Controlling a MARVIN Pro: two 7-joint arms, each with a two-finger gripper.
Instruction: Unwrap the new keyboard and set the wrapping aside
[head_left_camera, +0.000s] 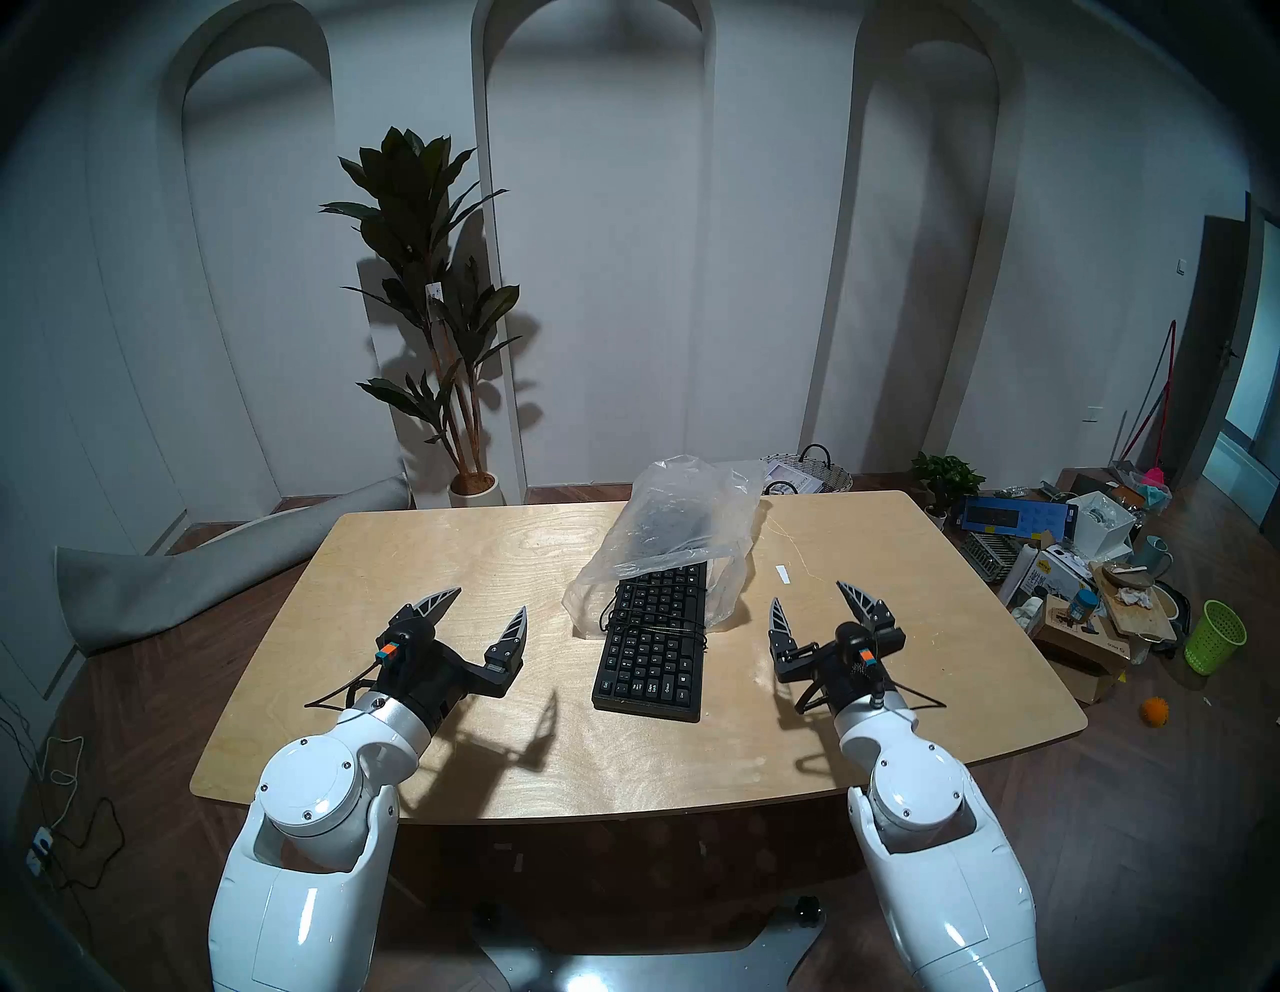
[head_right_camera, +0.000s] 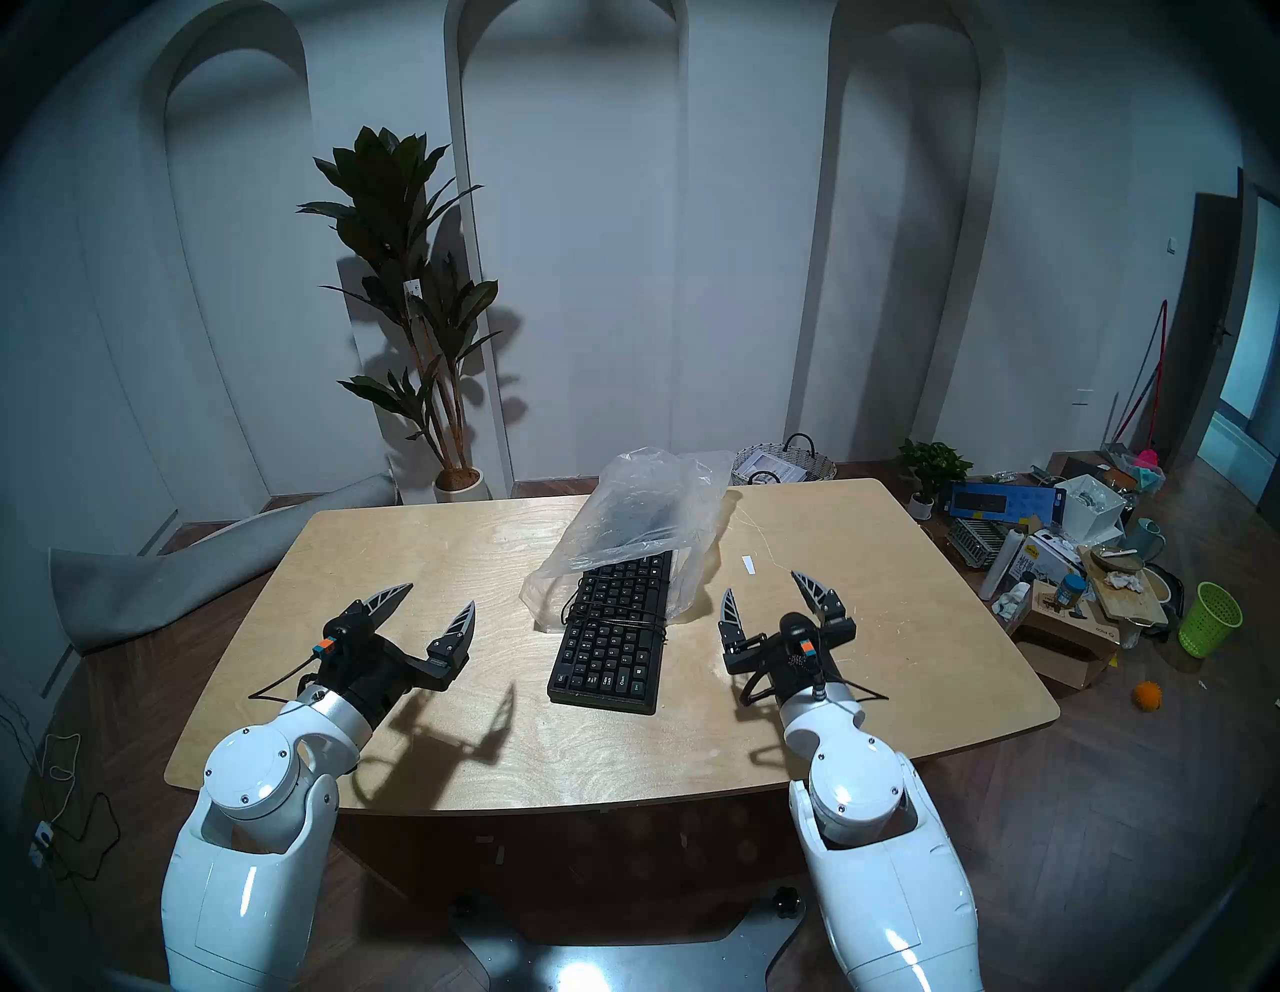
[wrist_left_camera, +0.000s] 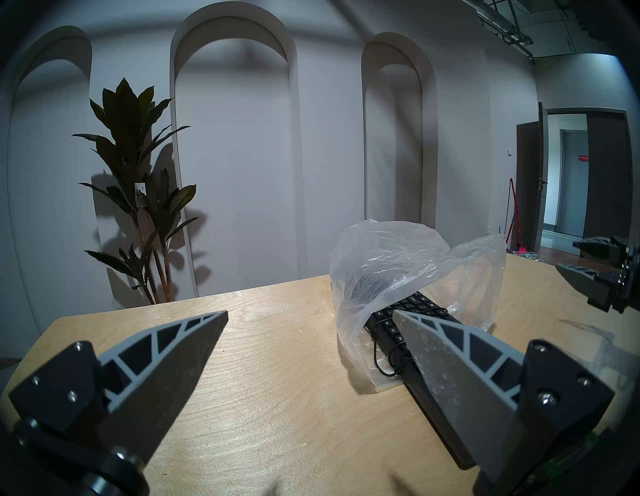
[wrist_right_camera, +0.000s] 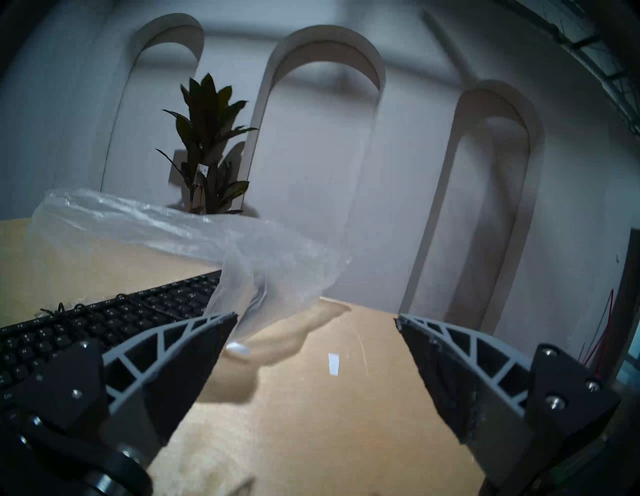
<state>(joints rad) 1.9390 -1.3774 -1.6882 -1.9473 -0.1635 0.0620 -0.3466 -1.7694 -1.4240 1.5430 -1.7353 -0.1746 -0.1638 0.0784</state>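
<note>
On the wooden table (head_left_camera: 429, 554), our two grippers, left gripper (head_left_camera: 485, 601) and right gripper (head_left_camera: 809, 596), hang wide open and empty beside the stiff keyboard (head_left_camera: 651, 651), half inside its thin, slippery wrapping (head_left_camera: 682, 516), best pinched at the far end.

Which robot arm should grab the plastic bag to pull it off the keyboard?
Probably the right. The right gripper is open and nearest the bag, whose loose edge lies just ahead of it. The left gripper is open too, but farther off, left of the keyboard.
</note>
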